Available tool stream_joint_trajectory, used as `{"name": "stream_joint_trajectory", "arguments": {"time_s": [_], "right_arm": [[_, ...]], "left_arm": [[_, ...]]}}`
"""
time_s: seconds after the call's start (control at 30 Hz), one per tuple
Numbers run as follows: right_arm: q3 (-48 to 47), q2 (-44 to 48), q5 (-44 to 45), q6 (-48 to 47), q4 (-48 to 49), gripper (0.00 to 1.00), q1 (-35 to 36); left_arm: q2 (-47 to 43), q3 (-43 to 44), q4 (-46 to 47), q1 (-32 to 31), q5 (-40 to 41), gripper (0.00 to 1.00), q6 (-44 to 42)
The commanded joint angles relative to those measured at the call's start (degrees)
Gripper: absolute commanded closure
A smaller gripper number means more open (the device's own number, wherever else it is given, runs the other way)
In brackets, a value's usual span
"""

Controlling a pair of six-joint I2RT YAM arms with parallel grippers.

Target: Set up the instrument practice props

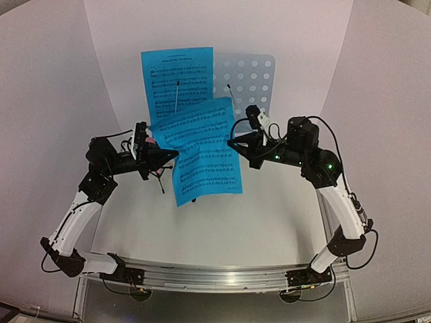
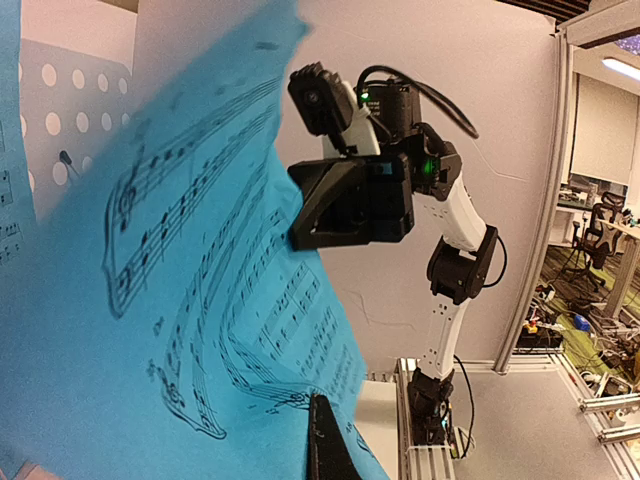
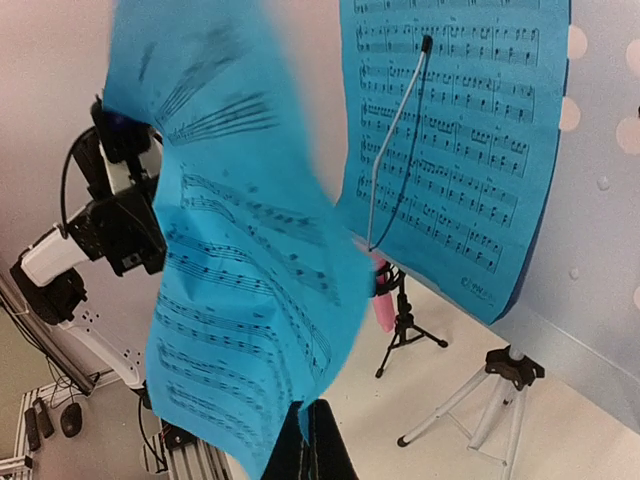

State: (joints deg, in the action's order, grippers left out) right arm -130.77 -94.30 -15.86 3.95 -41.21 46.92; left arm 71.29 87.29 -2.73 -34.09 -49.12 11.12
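Observation:
The pale perforated music stand desk (image 1: 252, 81) stands at the back on its silver tripod (image 3: 490, 400). One blue music sheet (image 1: 178, 81) rests on its left half under a thin wire arm. A second blue sheet (image 1: 202, 151) hangs curled in the air in front of the stand, between both arms. My left gripper (image 1: 168, 156) is shut on its left edge, with one black finger (image 2: 330, 440) pressed against the paper (image 2: 150, 300). On the right edge of the sheet (image 3: 240, 260), my right gripper (image 3: 312, 405) is shut.
A small black tripod (image 3: 402, 335) with a pink piece (image 3: 381, 300) on it stands on the white table below the held sheet, near my left gripper. An aluminium rail (image 1: 215, 276) runs along the near edge. White backdrop panels enclose the back and sides.

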Motion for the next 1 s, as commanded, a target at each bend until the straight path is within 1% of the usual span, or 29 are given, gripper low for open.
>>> {"name": "stream_joint_trajectory", "arguments": {"time_s": [0.0,0.07,0.1,0.13,0.2,0.27,0.4,0.47,0.57,0.63,0.67,0.73,0.8,0.87,0.9,0.97], "right_arm": [[0.8,2.2,-1.0,0.6,1.1,0.77,-0.2],[0.4,1.5,-1.4,0.5,1.1,0.59,-0.2],[0.0,0.9,-1.8,0.5,1.1,0.51,-0.2],[-0.7,0.3,-2.3,0.5,1.1,0.48,-0.2],[-1.6,-1.1,-2.7,0.6,1.1,0.42,-0.2],[-2.2,-2.1,-3.1,-0.1,1.1,0.36,-0.2],[-4.4,-4.0,-2.8,-0.8,1.0,0.29,-0.4],[-5.2,-4.9,-2.8,-0.5,1.0,0.27,-0.6],[-5.3,-5.6,-3.6,-0.2,1.1,0.27,-1.1],[-5.8,-6.0,-4.5,0.2,1.1,0.31,-1.3],[-6.2,-6.1,-5.1,0.5,1.1,0.36,-1.6],[-7.1,-6.2,-6.1,0.7,1.2,0.53,-2.1],[-7.4,-6.1,-6.7,1.0,1.2,0.75,-2.4],[-7.5,-6.1,-7.5,1.3,1.3,0.93,-2.6],[-7.6,-6.1,-8.0,1.5,1.3,0.99,-2.7],[-8.1,-6.3,-9.4,2.1,1.5,1.0,-2.8]], "left_arm": [[0.5,6.8,-17.2,-0.1,1.8,1.0,-7.4],[1.1,8.9,-21.7,0.0,0.3,1.0,-11.6],[1.4,9.8,-23.8,0.0,-0.6,1.0,-13.5],[1.7,10.8,-25.5,0.0,-1.4,1.0,-16.0],[2.2,12.2,-28.9,0.0,-3.6,1.0,-21.3],[2.7,13.8,-31.5,0.0,-3.7,1.0,-26.6],[4.7,17.9,-38.9,0.0,-4.2,1.0,-38.9],[4.7,18.6,-40.2,-0.1,-4.6,1.0,-41.5],[5.2,19.6,-41.2,0.0,-5.2,1.0,-43.9],[5.6,20.5,-42.4,0.0,-5.5,1.0,-44.4],[5.8,20.8,-43.1,0.0,-5.5,1.0,-44.6],[6.0,21.3,-44.0,0.0,-5.5,1.0,-44.8],[6.0,21.4,-43.9,0.0,-5.3,1.0,-44.2],[6.3,21.9,-43.5,0.0,-4.9,1.0,-43.0],[6.4,22.2,-43.3,0.0,-4.7,1.0,-42.2],[6.6,22.2,-41.7,0.0,-3.9,1.0,-39.8]]}}
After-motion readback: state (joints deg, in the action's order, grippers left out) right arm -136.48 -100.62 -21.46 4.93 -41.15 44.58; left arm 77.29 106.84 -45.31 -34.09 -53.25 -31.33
